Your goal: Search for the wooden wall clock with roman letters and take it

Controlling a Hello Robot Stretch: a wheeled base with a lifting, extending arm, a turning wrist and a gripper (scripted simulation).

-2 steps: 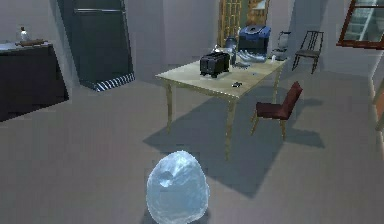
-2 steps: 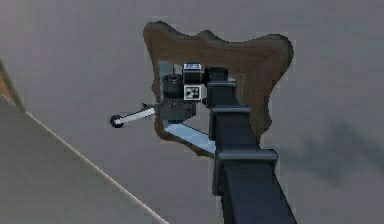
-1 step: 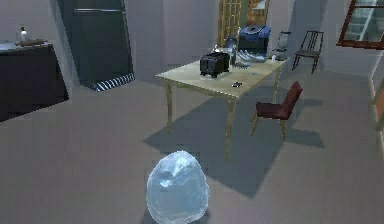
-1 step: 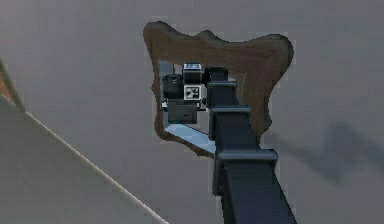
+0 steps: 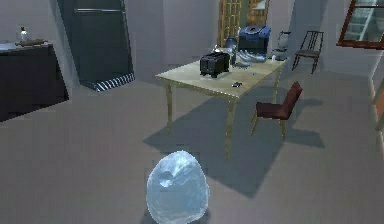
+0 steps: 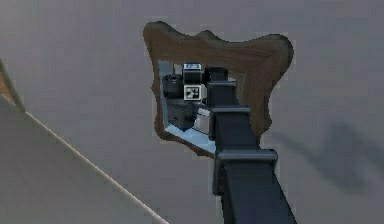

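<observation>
Reaching arm: the dark square bar (image 6: 245, 170) is standing up from the arm side view's bottom edge and is ending in front of a wooden piece, with a small white square with black marks (image 6: 193, 92) sitting at its far end.
Claw: the dark claw (image 6: 172, 88) is lying just left of that square, inside the wooden outline. Its fingers are blending into what lies behind them, so I cannot tell how they are standing or whether the claw is holding anything.
Wooden piece: a dark brown wooden frame with a scalloped carved edge (image 6: 262, 62) is showing against plain grey. The arm is covering its middle, so whether it is the clock with roman letters cannot be told.
Table: in the forward view a long pale wooden table (image 5: 190, 80) is standing mid-room.
Tabletop: a black boxy appliance (image 5: 213, 64) and a blue bag (image 5: 254, 40) are sitting there, the bag nearer the far corner.
Table's right edge: a red-brown wooden chair (image 5: 280, 107) is standing just beside it.
Floor: a pale blue translucent crumpled lump (image 5: 180, 188) is lying near the forward view's bottom edge, well apart from the table.
Left wall: a dark low cabinet (image 5: 30, 80) is standing there.
</observation>
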